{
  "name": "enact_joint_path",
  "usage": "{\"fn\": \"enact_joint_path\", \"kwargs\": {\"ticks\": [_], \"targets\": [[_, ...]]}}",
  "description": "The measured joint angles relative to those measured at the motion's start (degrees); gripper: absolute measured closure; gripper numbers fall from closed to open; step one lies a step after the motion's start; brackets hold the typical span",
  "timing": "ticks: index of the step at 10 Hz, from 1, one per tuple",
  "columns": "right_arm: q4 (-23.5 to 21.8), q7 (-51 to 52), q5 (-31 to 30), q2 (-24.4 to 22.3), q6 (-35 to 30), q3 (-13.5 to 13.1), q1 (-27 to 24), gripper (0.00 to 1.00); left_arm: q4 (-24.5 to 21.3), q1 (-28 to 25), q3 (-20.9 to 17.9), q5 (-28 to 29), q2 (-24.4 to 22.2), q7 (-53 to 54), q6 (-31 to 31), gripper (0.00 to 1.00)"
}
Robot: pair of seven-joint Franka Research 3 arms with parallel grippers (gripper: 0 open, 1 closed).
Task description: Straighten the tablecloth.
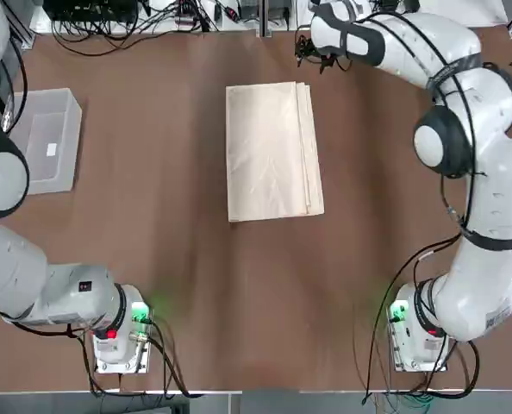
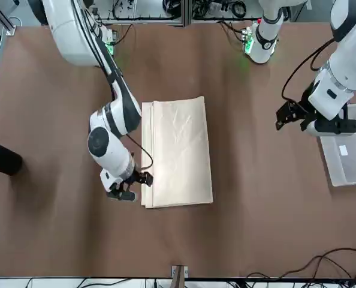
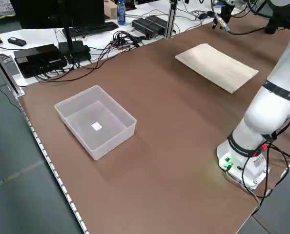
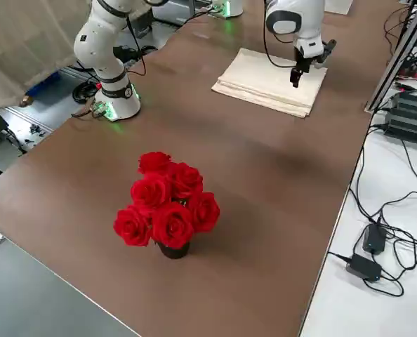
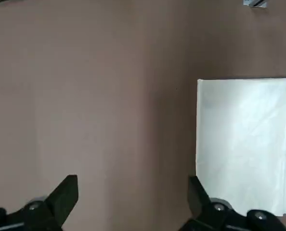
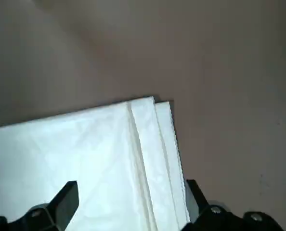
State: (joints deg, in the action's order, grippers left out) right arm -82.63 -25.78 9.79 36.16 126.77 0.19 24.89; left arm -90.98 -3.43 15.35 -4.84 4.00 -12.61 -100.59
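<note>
The tablecloth [image 1: 269, 151] is a cream cloth folded into a rectangle, lying flat mid-table with its layered edges along the robot's right side [image 6: 157, 159]. My right gripper [image 2: 130, 187] hovers well above the cloth's far right corner. In the right wrist view it [image 6: 131, 188] stands open with nothing held, the cloth's corner below it. My left gripper [image 2: 289, 114] stays raised over the left part of the table, near the bin. It [image 5: 133, 185] is open and empty, with the cloth's [image 5: 244, 139] edge off to one side.
A clear plastic bin [image 1: 45, 138] sits at the left side of the table [image 3: 96, 122]. A bunch of red roses [image 4: 166, 203] stands near the right edge. Cables and electronics [image 3: 86, 39] lie beyond the far edge.
</note>
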Motion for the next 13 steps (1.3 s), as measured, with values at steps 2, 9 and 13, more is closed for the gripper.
{"fn": "enact_joint_path", "kwargs": {"ticks": [2, 9, 13], "targets": [[-4.63, 6.29, 5.29, -3.41, -0.53, 0.18, -2.08, 0.02, 0.01, -1.42, -0.05, 0.01, -0.06, 0.12, -0.04, 0.0], [-20.86, 43.52, 40.32, -5.94, 1.23, 0.64, -7.65, 0.05, -1.34, 3.44, -12.17, 0.25, -6.98, 8.95, 5.28, 0.0], [-29.81, 53.71, 51.9, -7.11, 7.92, 2.36, -7.03, 0.05, -4.15, 4.84, -14.38, 1.29, -9.48, 10.85, 6.51, 0.0]]}}
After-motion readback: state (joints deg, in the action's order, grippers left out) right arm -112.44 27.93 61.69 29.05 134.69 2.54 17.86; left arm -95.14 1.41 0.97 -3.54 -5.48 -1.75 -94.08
